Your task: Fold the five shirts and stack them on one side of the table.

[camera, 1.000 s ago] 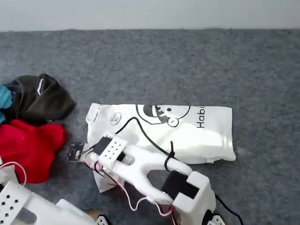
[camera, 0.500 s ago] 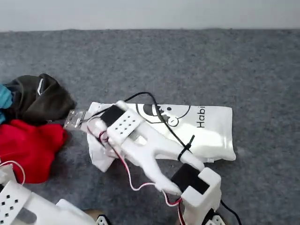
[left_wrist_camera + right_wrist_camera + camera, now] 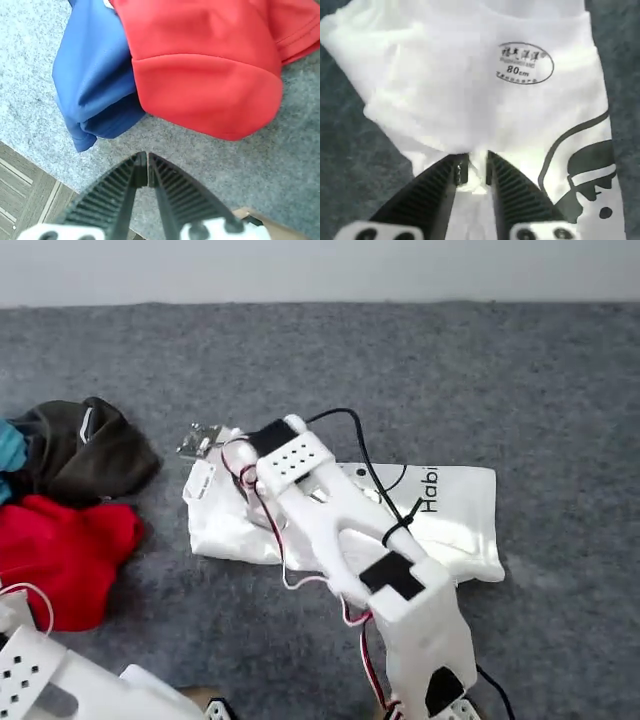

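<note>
High view, right arm: it lies across the white shirt, with the right gripper at the shirt's corner nearest the dark shirt.
High view, pile: the red shirt lies crumpled, touching the dark shirt, near the white shirt's edge.
Left wrist view, left gripper: its jaws are pressed together on nothing, above the grey table. Beyond them the red shirt overlaps a blue shirt.
Right wrist view, right gripper: its jaws are slightly open over the white shirt, near the round size label.
Risk: the next pinch may be shallow, so the cloth may slip out mid-fold. A hard pull could instead drag the whole shirt and bunch it, leaving a skewed fold.
</note>
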{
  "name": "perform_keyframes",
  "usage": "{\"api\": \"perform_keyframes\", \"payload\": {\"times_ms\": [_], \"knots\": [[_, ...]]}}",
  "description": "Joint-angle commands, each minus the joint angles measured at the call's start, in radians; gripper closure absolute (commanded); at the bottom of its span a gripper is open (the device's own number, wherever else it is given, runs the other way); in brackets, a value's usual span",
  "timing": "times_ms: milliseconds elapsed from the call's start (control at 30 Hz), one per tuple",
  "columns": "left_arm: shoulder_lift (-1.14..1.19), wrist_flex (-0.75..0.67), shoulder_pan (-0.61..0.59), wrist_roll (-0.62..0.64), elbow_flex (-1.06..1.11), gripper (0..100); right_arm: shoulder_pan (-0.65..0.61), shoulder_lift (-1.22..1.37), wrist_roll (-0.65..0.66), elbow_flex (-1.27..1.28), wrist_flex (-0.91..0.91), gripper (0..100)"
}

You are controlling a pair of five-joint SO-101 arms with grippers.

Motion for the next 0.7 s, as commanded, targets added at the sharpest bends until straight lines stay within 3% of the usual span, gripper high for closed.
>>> {"api": "perform_keyframes", "payload": {"times_ms": [0,200,333,433,667], "knots": [[-0.006,-0.017,0.005,-0.009,-0.008,99,0.048,0.018,-0.009,-0.135,0.045,77.2],[-0.006,-0.017,0.005,-0.009,-0.008,99,0.047,0.028,-0.068,-0.327,0.209,76.6],[-0.008,-0.017,0.005,-0.009,-0.008,99,-0.007,0.035,-0.063,-0.411,0.361,87.3],[-0.006,-0.017,0.006,-0.009,-0.007,99,-0.047,0.016,-0.068,-0.396,0.369,99.5],[-0.006,-0.017,0.006,-0.009,-0.007,99,-0.145,0.048,-0.063,-0.385,0.32,99.0]]}}
